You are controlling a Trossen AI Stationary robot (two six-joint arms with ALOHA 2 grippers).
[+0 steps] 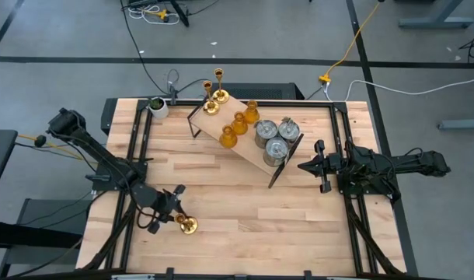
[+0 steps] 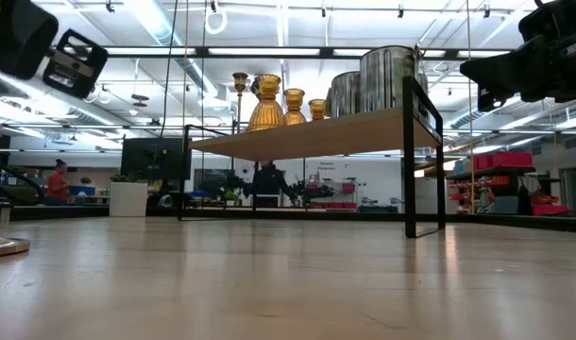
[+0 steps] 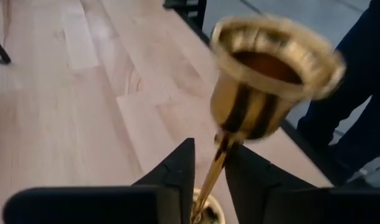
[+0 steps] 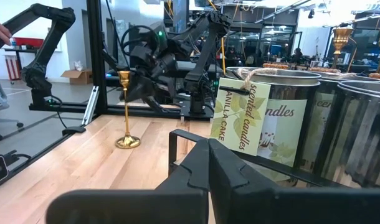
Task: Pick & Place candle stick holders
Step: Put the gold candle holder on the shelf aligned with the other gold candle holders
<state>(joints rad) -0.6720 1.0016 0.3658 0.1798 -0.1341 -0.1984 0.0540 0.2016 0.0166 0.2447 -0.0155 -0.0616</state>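
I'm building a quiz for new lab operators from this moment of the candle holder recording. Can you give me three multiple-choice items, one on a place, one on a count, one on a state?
1. Where does the lone brass stick stand?
A. On the table near the left claw
B. On the raised shelf
C. Beside the plant pot

2. How many amber glass holders are on the shelf?
A. One
B. Three
C. Five

3. What state is the right claw in?
A. Shut on a silver cylinder
B. Wide open
C. Shut, holding nothing

Answers:
1. A: the high view shows it on bare wood at the left claw.
2. B: three sit in a row.
3. C: its fingers meet, stopped short of the shelf.
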